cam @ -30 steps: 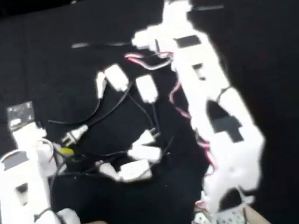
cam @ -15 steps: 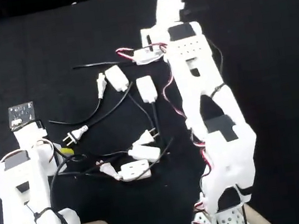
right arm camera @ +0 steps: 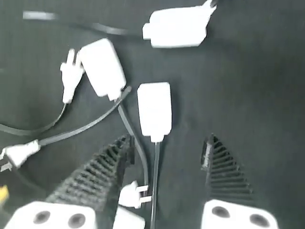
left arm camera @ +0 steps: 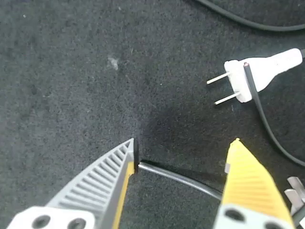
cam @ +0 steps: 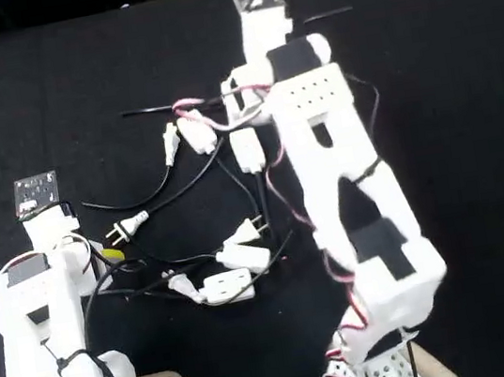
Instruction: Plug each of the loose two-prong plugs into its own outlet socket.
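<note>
**A:** Where is the left hand (left arm camera: pixel 185 143)?

**B:** Low over the bench (left arm camera: pixel 71 71), spread wide and holding nothing. It has a grey ribbed finger (left arm camera: pixel 102 176) and a smooth yellow finger (left arm camera: pixel 245 176). A black cord (left arm camera: pixel 181 177) lies on the cloth across the gap between them.

**A:** Is a plug in reach?

**B:** Yes. A white plug (left arm camera: pixel 248 78) lies flat just ahead of the tips, on the yellow finger's side, and touches neither finger. Both prongs are bare, so it is loose. I'd judge the wide gap is meant for its body, not for the cord.

**A:** How will it handle?

**B:** The plug is moulded white plastic, flared at the prong end, with two thin parallel metal blades. A thin cord (left arm camera: pixel 267 124) lies over it. That cord looks springy, so it may drag. The cloth is matte and felt-like, so little should slide.

**A:** And the right hand (right arm camera: pixel 167 140)?

**B:** It is held well above the cloth, dark ribbed fingers parted and empty. Ahead of the gap lies the middle socket (right arm camera: pixel 154 109), a smooth white block with rounded corners. Its cord runs back beneath the hand, past a small plug (right arm camera: pixel 132 194).

**A:** Are there other sockets?

**B:** A slanted socket (right arm camera: pixel 101 67) lies farther ahead and to one side. A far socket (right arm camera: pixel 176 27) lies beyond both. I'd guess the hand sits high so it can look over all of them before choosing.
</note>
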